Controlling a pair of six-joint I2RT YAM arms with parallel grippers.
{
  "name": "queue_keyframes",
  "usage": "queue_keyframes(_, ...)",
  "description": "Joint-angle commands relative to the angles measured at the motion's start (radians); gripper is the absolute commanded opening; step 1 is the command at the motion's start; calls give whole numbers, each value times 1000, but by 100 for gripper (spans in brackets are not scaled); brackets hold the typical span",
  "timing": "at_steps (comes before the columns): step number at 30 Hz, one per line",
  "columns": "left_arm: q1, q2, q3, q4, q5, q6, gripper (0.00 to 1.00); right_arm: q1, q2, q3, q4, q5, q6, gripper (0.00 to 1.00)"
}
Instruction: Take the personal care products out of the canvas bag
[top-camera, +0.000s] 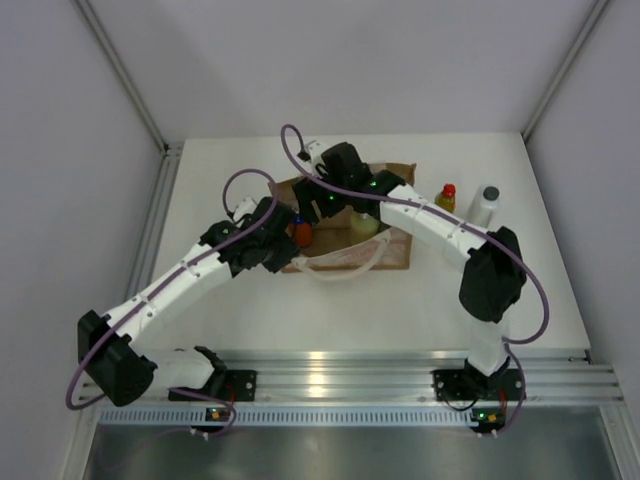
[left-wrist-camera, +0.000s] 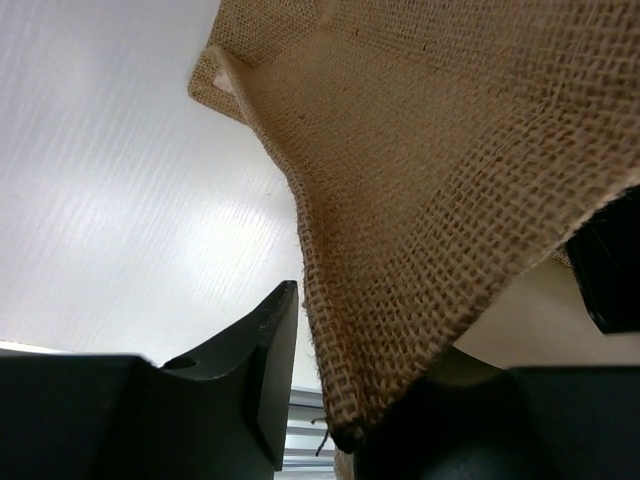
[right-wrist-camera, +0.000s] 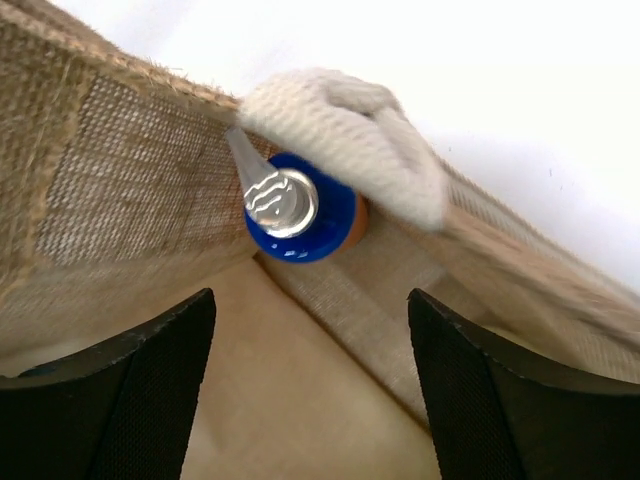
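The tan canvas bag (top-camera: 392, 250) lies mid-table. My left gripper (top-camera: 283, 238) is part open at its left edge; in the left wrist view the weave (left-wrist-camera: 440, 170) hangs between the jaws (left-wrist-camera: 318, 330), covering the right finger. My right gripper (top-camera: 318, 205) is open inside the bag, jaws wide (right-wrist-camera: 311, 300), just short of the orange bottle with the blue top (right-wrist-camera: 310, 215), which also shows from above (top-camera: 301, 234). A pale green bottle (top-camera: 362, 225) lies in the bag. The yellow bottle with the red cap (top-camera: 446, 198) and the white one with the grey cap (top-camera: 486, 206) stand outside to the right. The grey-green bottle is hidden.
A cream loop handle (right-wrist-camera: 350, 140) lies over the bag rim beside the blue top; another curls at the bag's near side (top-camera: 340, 268). White walls close in the table, and the aluminium rail (top-camera: 350, 380) runs along the near edge.
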Motion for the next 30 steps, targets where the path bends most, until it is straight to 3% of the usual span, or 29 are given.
queue_keyframes(1,7,19,32,-11,-27,13,38,12,50,79,77,-31,-88,76)
queue_keyframes(5,8,36,52,-11,-26,14,38,12,129,123,88,-33,-123,80)
queue_keyframes(10,14,38,60,-11,-27,25,39,14,189,148,125,-49,-150,94)
queue_keyframes(14,20,35,62,-9,-19,28,39,15,233,169,139,-80,-165,93)
queue_keyframes(20,42,30,74,-11,-13,43,39,21,292,157,162,-118,-168,85)
queue_keyframes(23,48,26,74,-11,-8,51,39,21,315,154,180,-115,-162,73)
queue_keyframes(24,53,27,74,-11,-8,54,39,21,321,155,180,-109,-159,60)
queue_keyframes(27,62,27,77,-11,0,59,39,21,312,152,180,-97,-148,38)
queue_keyframes(30,68,26,81,-9,1,60,39,20,278,152,182,-76,-143,24)
